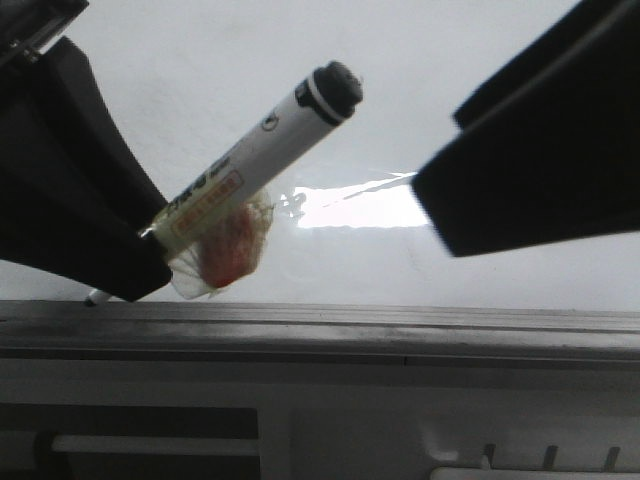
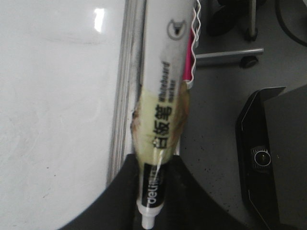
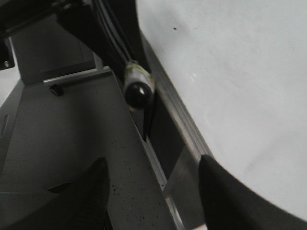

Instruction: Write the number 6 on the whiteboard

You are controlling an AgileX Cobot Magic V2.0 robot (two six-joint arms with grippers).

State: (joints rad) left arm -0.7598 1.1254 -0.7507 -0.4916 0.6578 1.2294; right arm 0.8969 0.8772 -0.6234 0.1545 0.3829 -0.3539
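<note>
Progress: no number 6 is seen on the whiteboard [image 1: 200, 90] in any view. The visible surface shows only faint smudges, a glare patch [image 1: 355, 205] and one tiny black speck [image 3: 174, 28]. Writing is judged not yet started, or any stroke is hidden behind the arms; which one cannot be told.

Left gripper [image 2: 151, 191]: clamped on the marker [image 1: 255, 160], held low on the barrel through yellowed tape. A red object in clear wrap [image 1: 232, 250] is attached to the barrel. The marker is tilted, black end cap up and away from the board's lower edge. The white tip [image 1: 95, 296] sits at or just beside the grey edge rail [image 1: 320, 320]; contact with the white surface cannot be confirmed.

Right gripper [image 3: 153, 191]: fingers are spread apart, nothing held, hovering over the board's right portion near the rail.

Left to do, by judgement: tip to be moved off the rail onto open board, then the full figure drawn – hooked top, downstroke, closed lower loop. The right arm plays no visible part.
</note>
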